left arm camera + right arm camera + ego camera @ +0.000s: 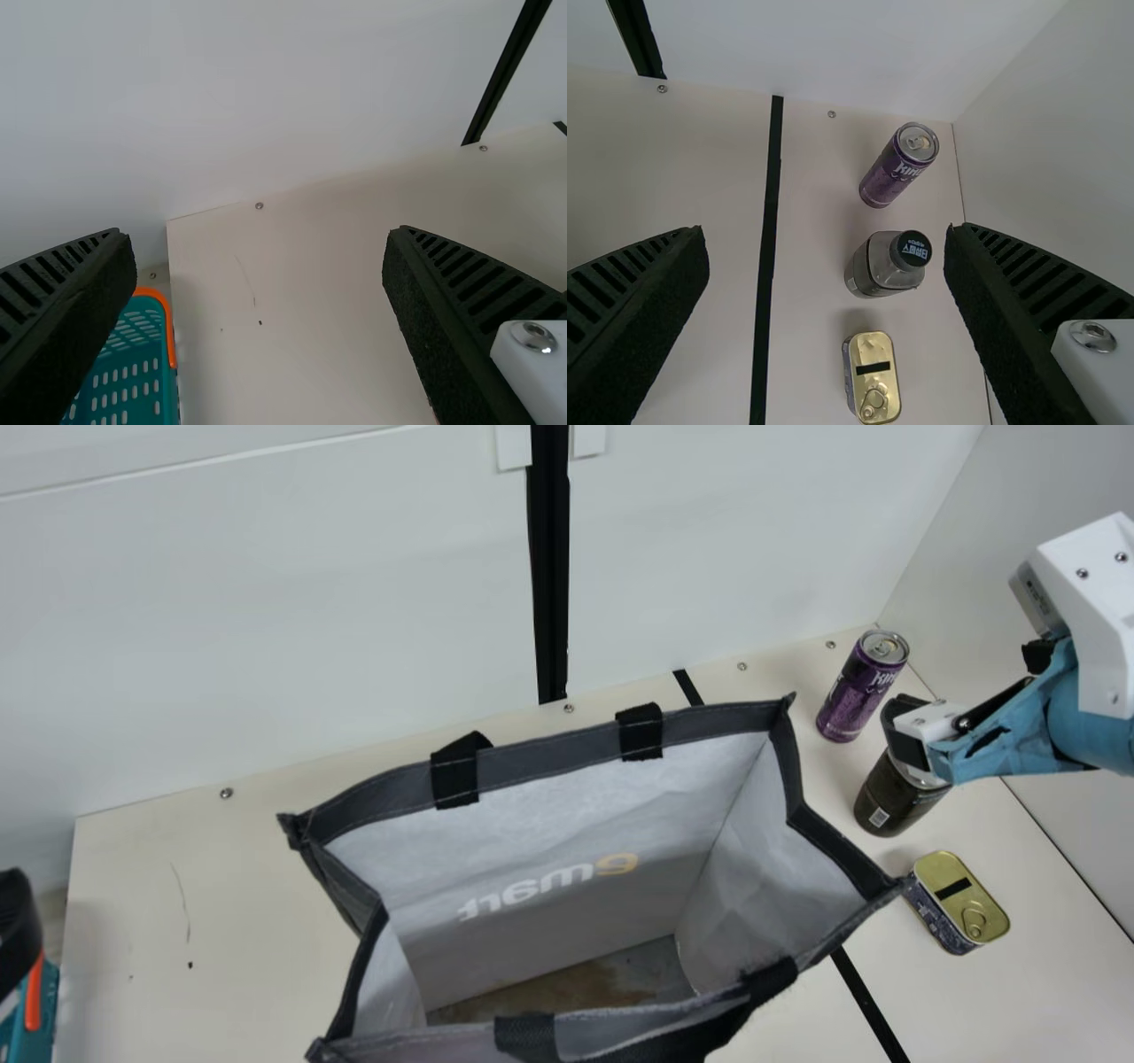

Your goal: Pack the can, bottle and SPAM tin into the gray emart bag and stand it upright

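The gray bag (611,731) stands upright with its mouth spread wide in the main view. To its right stand the purple can (862,686), the dark bottle (895,797) and the SPAM tin (961,903). My right gripper (905,731) is above the bottle, partly covering it. In the right wrist view, this gripper (826,234) is open, with the can (899,166), capped bottle (886,264) and gold-lidded tin (873,376) below. A dark part of my left gripper (18,930) shows at the main view's left edge; in its wrist view the gripper (259,234) is open and holds nothing.
A teal basket with an orange rim (170,328) is beside the left end of the cream table (292,266). White walls (266,620) rise behind the table and at its right. A black tape line (769,221) runs along the tabletop between bag and items.
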Action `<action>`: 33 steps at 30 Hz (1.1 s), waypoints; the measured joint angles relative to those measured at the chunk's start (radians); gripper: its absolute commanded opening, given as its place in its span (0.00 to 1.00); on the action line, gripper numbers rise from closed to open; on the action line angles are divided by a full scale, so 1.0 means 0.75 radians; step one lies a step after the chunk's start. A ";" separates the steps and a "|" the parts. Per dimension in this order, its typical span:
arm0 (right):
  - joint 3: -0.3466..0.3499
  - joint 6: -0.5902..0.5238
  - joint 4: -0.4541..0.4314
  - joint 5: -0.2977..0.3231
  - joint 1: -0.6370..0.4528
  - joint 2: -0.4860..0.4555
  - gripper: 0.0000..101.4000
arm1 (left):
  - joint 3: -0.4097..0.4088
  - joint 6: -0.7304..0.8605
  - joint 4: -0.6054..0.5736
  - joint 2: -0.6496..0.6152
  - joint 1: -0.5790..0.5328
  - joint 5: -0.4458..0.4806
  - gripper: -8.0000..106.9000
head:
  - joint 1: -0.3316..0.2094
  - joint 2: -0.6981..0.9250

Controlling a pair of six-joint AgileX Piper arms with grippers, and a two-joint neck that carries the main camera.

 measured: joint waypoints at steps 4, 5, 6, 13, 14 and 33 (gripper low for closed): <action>0.000 0.000 0.000 0.000 0.000 0.000 0.94 | -0.046 0.046 -0.040 0.059 -0.003 -0.005 0.85 | 0.000 0.000; 0.000 0.000 0.000 0.000 0.000 0.000 0.94 | -0.059 0.058 -0.051 0.073 -0.003 -0.008 0.85 | 0.000 0.002; 0.000 0.000 0.000 0.000 0.000 0.000 0.94 | -0.074 0.071 -0.060 0.084 -0.007 -0.008 0.85 | 0.000 0.002; 0.000 0.000 0.000 0.000 0.000 0.000 0.94 | -0.182 0.164 -0.130 0.159 -0.035 -0.014 0.85 | 0.000 0.000; 0.000 0.000 0.000 0.000 0.000 0.000 0.94 | -0.195 0.177 -0.140 0.166 -0.036 -0.014 0.85 | 0.000 0.000; 0.000 0.000 0.000 0.000 0.000 0.000 0.94 | -0.483 0.391 -0.330 0.343 -0.089 0.042 0.85 | 0.000 0.000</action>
